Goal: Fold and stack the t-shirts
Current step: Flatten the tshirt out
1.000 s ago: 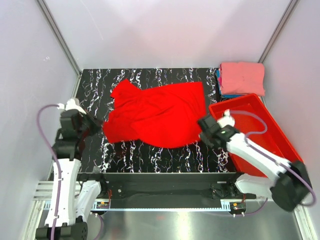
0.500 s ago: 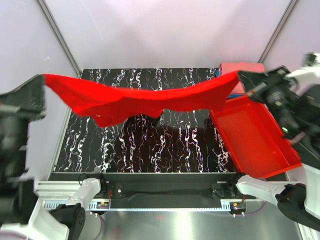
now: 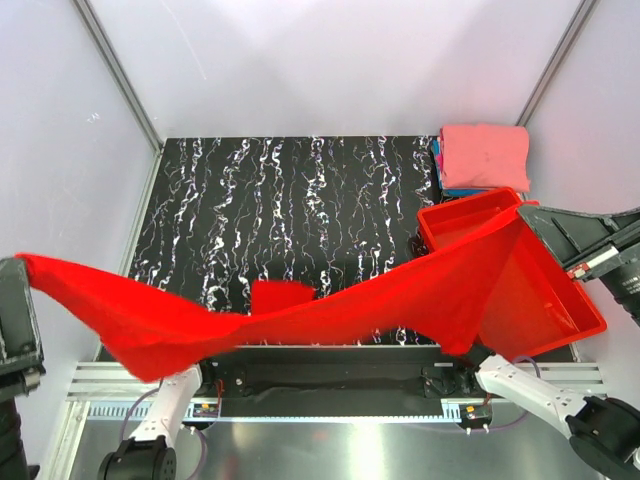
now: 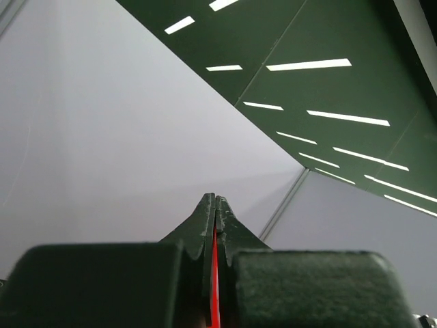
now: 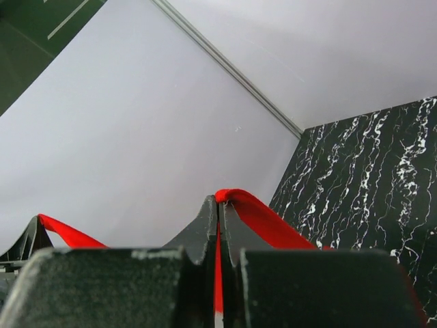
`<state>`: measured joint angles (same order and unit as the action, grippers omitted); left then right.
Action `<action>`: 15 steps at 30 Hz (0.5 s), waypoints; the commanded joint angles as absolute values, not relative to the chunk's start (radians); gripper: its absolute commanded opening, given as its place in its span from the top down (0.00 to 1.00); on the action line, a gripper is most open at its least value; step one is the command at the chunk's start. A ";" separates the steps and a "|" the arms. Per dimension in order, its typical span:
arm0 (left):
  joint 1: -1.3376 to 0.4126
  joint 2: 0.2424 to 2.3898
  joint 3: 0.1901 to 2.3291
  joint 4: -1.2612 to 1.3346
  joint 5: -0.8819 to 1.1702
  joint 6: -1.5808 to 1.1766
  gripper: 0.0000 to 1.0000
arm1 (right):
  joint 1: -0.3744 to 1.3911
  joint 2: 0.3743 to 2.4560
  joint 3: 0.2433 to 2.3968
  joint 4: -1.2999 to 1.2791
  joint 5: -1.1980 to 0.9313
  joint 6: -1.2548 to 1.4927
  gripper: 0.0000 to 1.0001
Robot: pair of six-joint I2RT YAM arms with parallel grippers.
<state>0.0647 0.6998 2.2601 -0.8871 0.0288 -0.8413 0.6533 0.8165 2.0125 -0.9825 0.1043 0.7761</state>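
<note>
A bright red t-shirt (image 3: pixel 300 315) hangs stretched in the air over the table's near edge, sagging in the middle. My left gripper (image 3: pixel 20 263) is shut on its left end at the far left of the top view; a red strip of cloth (image 4: pixel 216 273) shows between the closed fingers. My right gripper (image 3: pixel 524 210) is shut on the right end above the bin, and cloth (image 5: pixel 263 217) runs out from its tips (image 5: pixel 218 203). A folded salmon-pink t-shirt (image 3: pixel 486 155) lies on top of blue ones (image 3: pixel 441 172) at the back right corner.
A rigid red bin (image 3: pixel 545 295) stands at the table's right side, partly behind the hanging shirt. The black marbled table (image 3: pixel 300 190) is enclosed by pale walls with metal corner posts (image 3: pixel 120 80). The arm bases sit at the near rail (image 3: pixel 330 400).
The red shirt lay spread on the table a second ago. Both grippers lifted it taut by its ends, then carried it from over the table's back toward the near edge.
</note>
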 commanded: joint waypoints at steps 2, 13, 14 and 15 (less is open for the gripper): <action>0.066 0.859 2.253 -0.847 0.002 -0.759 1.00 | 0.657 0.914 2.049 -0.968 0.084 0.761 1.00; 0.066 1.135 2.294 -0.658 0.043 -0.647 1.00 | 0.657 1.277 2.323 -0.946 0.327 0.523 1.00; 0.066 1.156 2.315 -0.647 0.044 -0.650 1.00 | 0.657 1.317 2.382 -0.962 0.357 0.512 1.00; 0.066 1.175 2.331 -0.638 0.046 -0.652 1.00 | 0.657 1.353 2.472 -0.968 0.365 0.487 1.00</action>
